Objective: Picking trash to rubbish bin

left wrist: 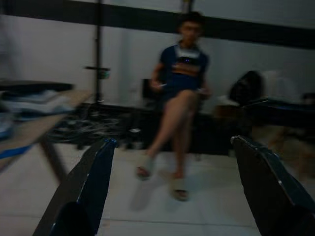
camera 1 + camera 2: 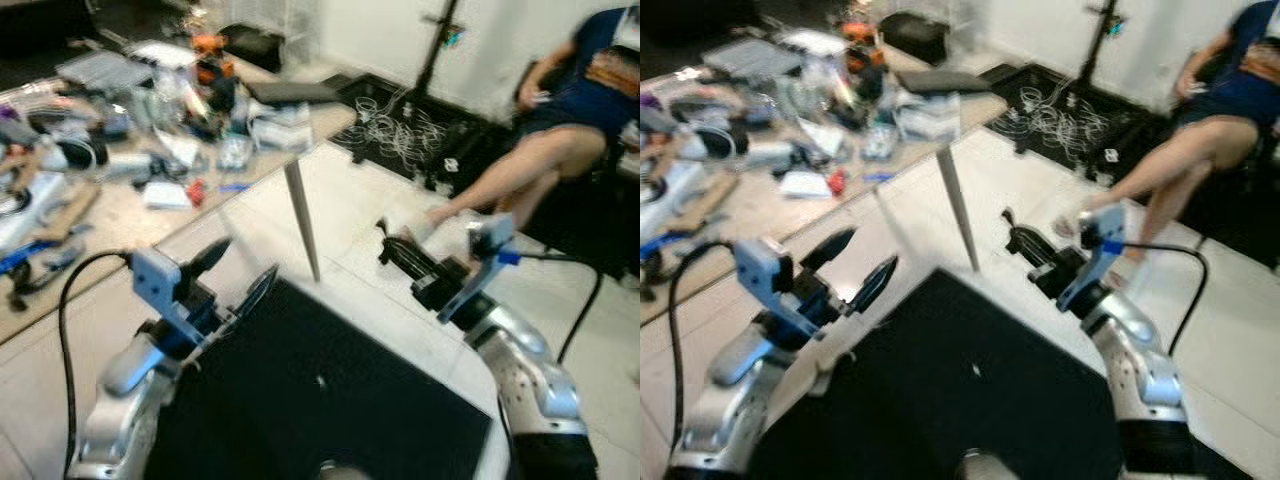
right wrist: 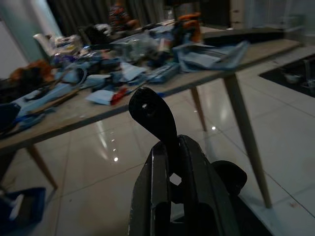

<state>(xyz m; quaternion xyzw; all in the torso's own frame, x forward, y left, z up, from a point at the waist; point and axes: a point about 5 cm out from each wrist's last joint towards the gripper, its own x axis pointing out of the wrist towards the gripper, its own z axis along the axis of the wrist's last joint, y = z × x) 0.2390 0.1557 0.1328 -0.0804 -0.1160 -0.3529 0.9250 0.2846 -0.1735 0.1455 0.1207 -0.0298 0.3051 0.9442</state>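
Glossy tiled floor (image 2: 380,225), wooden table (image 2: 120,215)

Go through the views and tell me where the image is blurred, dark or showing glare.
Left and right eye views: bright but motion-blurred, the cluttered table and seated person smeared. Left wrist view: dim and soft. Right wrist view: dark foreground around the right gripper, small glare spots on the glossy floor.

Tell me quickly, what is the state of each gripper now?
Left gripper: open, holding nothing.
Right gripper: closed, holding a black object.
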